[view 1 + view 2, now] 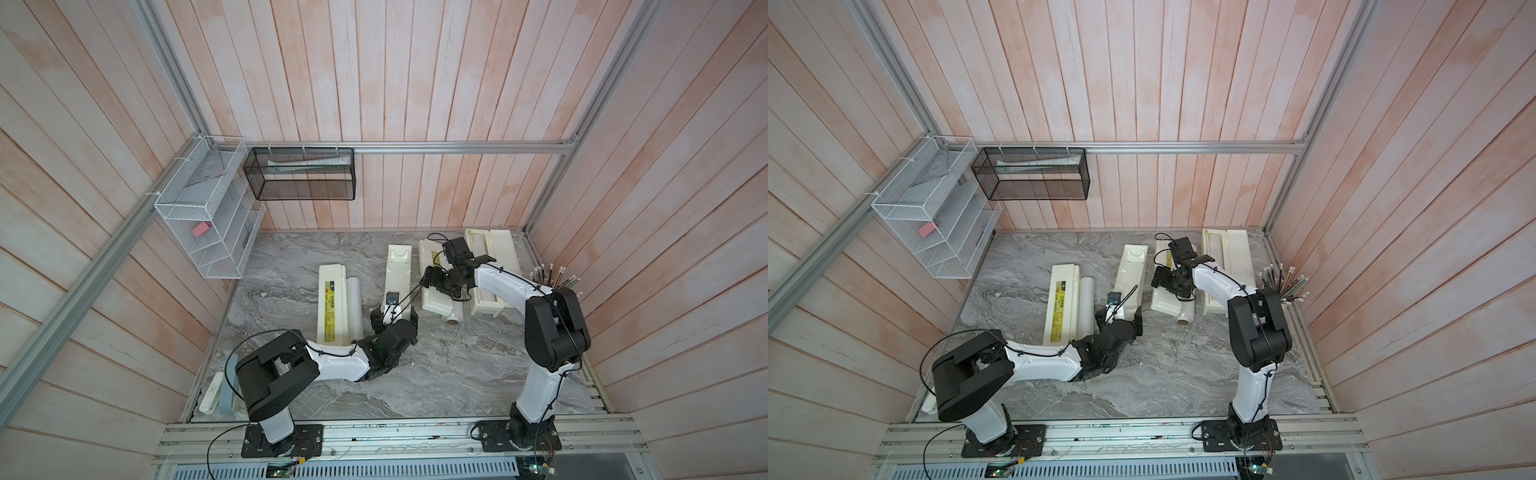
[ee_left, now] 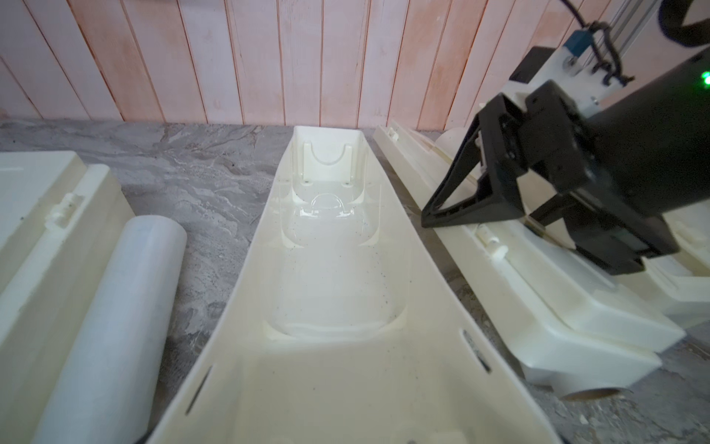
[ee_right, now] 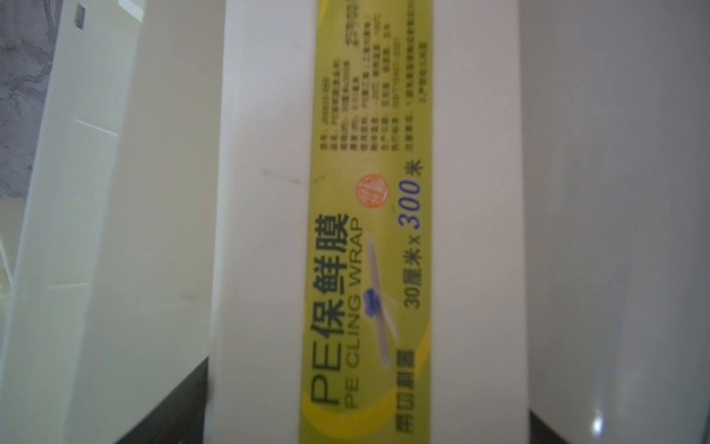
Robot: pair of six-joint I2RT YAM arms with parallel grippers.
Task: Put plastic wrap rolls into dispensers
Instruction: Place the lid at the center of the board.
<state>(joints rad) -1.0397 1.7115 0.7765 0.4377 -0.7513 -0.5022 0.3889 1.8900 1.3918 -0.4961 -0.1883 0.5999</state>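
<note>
My left gripper is shut across the near end of the middle dispenser, whose empty trough faces up. My right gripper is shut across the labelled lid of the neighbouring dispenser. A plastic wrap roll's end pokes out from under that box. Another roll lies on the table beside the closed left dispenser. The far-right dispenser lies open with a roll in it.
A bunch of pencils stands at the right edge close to my right arm. A white wire rack and a black mesh basket hang on the walls. A white and a blue-grey slab lean at the front left corner.
</note>
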